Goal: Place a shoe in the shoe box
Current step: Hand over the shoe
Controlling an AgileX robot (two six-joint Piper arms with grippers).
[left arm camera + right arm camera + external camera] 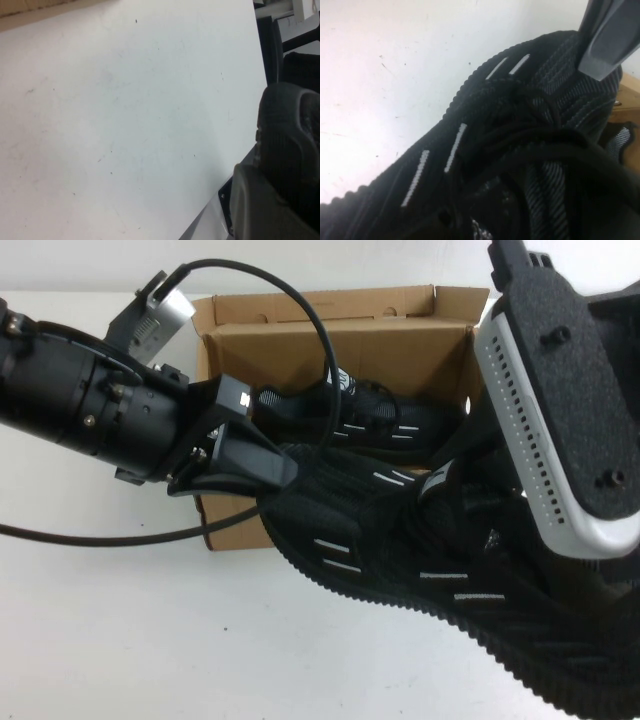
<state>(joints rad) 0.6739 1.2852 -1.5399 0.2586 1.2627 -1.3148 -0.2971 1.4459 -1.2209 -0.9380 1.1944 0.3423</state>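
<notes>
Two sneakers, one box, two arms. Nearest the cam: the shoe, black mesh w/ white dashes, held up off the white table, toe end at the box's front edge, heel end toward the near right corner of the high view. The right gripper is mostly hidden behind its wrist cam housing, down at the shoe's laces; the right wrist view shows one grey finger of the left gripper against the shoe's toe; the right gripper is shut. The left gripper comes in from the left, its tip at the shoe's toe end; its fingers look closed on the shoe, slightly parted. Behind: the shoe box, brown cardboard, flaps up, open. Inside it lies the 2nd sneaker, near-identical, at the box's floor.
</notes>
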